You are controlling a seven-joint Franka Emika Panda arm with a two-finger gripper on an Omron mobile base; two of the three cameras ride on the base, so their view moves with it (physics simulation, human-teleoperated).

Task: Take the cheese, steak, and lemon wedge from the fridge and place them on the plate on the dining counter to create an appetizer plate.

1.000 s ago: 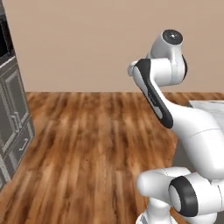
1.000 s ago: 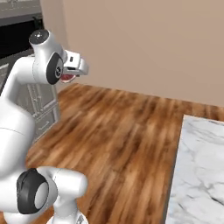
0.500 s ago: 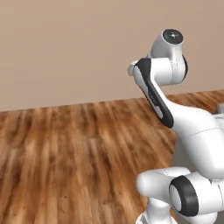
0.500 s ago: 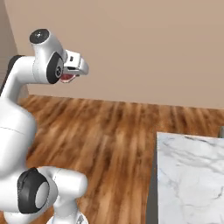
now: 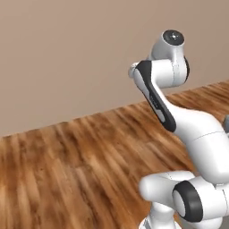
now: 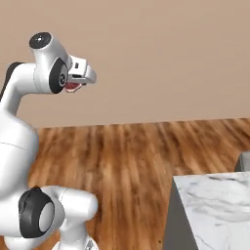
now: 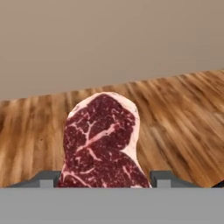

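Hand view: steak (image 7: 101, 142) upright between jaws, clamped on both flanks, held above wood floor (image 7: 183, 113); marble counter (image 6: 215, 205) apart.

dark red steak (image 7: 101, 144) with white marbling and pale edge; white, grey-veined dining counter (image 6: 215, 205).

One flat dark red slab of raw steak with white streaks and a pale edge (image 7: 101, 142) is seen in the hand view, and the same one is seen as a small red bit (image 6: 72, 87) in the right base view. Two small grey finger tips (image 7: 43, 179) are counted beside it, one on each side. One white marble counter top with grey veins (image 6: 215, 207) is counted. One brown wooden plank floor (image 5: 67, 170) and one plain tan wall (image 5: 67, 58) are counted.
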